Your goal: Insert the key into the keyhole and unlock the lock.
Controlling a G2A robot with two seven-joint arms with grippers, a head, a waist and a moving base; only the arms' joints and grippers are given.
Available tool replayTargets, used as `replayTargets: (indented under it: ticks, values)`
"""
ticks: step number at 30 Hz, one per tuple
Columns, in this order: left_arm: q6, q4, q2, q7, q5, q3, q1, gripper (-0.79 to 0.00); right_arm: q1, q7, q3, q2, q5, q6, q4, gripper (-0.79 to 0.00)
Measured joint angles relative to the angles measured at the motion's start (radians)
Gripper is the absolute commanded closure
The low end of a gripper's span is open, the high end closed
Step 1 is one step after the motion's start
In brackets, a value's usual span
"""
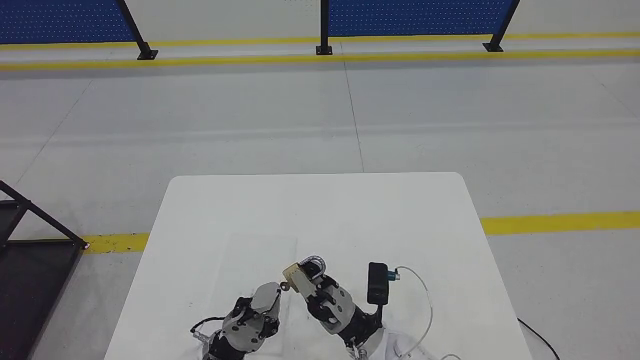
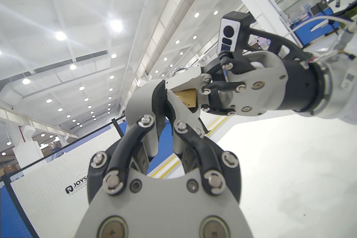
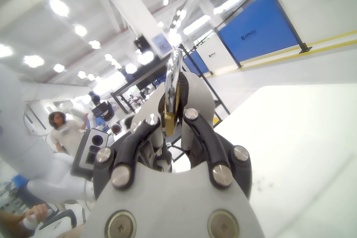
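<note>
My right gripper (image 1: 318, 285) is shut on the brass padlock (image 3: 170, 117) and holds it above the table's near edge, its silver shackle (image 3: 173, 74) pointing up and away. In the top view the padlock (image 1: 306, 271) sits between the two grippers. My left gripper (image 2: 165, 99) is shut, and its fingertips are close to the padlock's brass body (image 2: 186, 98). A small tan piece at the left gripper's (image 1: 272, 298) tips looks like the key (image 1: 291, 277); its blade is hidden between the pads and the lock.
A black box (image 1: 378, 282) with a blue plug and a white cable (image 1: 427, 310) is fixed to the right arm just right of the right gripper. A dark rack (image 1: 25, 225) stands off the table's left side.
</note>
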Motion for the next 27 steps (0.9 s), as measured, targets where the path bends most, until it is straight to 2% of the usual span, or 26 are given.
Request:
replayTargets:
  ticks: [1, 2, 4, 7, 11, 17, 20, 23, 27]
  values:
    - [-0.014, 0.000, 0.000, 0.002, -0.012, 0.003, 0.001, -0.625, 0.000, -0.001, 0.001, 0.000, 0.000, -0.001, 0.000, 0.000]
    - [-0.043, -0.001, 0.001, 0.008, -0.034, 0.005, 0.003, -0.699, 0.000, -0.003, 0.002, 0.001, 0.001, -0.003, 0.000, 0.000]
    - [-0.088, 0.000, 0.002, 0.014, -0.065, 0.005, 0.006, -0.776, -0.001, -0.005, 0.005, 0.001, 0.003, -0.005, 0.000, 0.000]
    - [-0.220, -0.001, 0.004, 0.016, -0.168, 0.018, 0.024, -0.785, 0.001, -0.008, 0.010, 0.002, 0.010, -0.010, 0.002, 0.000]
    - [-0.486, -0.012, 0.013, -0.030, -0.344, 0.017, 0.045, -0.785, 0.001, -0.010, 0.012, 0.003, 0.014, -0.016, 0.002, 0.000]
    - [-0.759, -0.033, 0.027, -0.104, -0.530, -0.006, 0.073, -0.785, 0.017, 0.017, 0.008, 0.006, -0.044, -0.042, 0.007, 0.000]
    - [-0.902, -0.047, 0.040, -0.177, -0.639, -0.049, 0.093, -0.785, 0.032, 0.041, 0.001, 0.008, -0.111, -0.044, 0.017, 0.000]
    - [-1.006, -0.065, 0.054, -0.259, -0.738, -0.106, 0.118, -0.785, 0.048, 0.067, -0.011, 0.007, -0.151, -0.024, 0.031, 0.000]
    - [-1.091, -0.079, 0.072, -0.353, -0.859, -0.206, 0.160, -0.785, 0.077, 0.126, -0.039, 0.001, -0.164, 0.001, 0.061, 0.000]
